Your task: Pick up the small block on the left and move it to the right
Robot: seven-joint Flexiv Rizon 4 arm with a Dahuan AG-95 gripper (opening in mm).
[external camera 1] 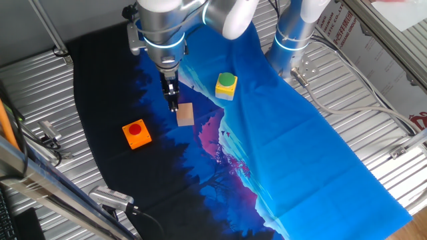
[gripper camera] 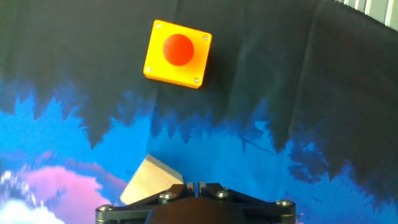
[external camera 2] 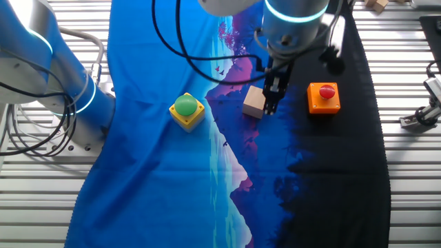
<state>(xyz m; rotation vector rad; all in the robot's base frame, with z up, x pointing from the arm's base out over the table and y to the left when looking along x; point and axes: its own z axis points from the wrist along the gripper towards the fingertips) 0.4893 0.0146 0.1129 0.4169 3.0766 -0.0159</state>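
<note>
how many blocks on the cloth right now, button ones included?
3. The small block, plain wood, sits mid-cloth beside the gripper. The orange block with red button is on the black part. The yellow block with green button is on the blue part. None seem hidden.

Clearance around gripper (external camera 1: 173, 100) at the cloth.
Small block (external camera 1: 185, 114) sits just beside the fingers. Orange block (external camera 1: 137, 133) and yellow block (external camera 1: 226, 86) stand well apart on either side; the small block lies between them.

Tan small block (external camera 1: 185, 115), orange block w/ red button (external camera 1: 136, 133), blue/black cloth (external camera 1: 293, 153).
</note>
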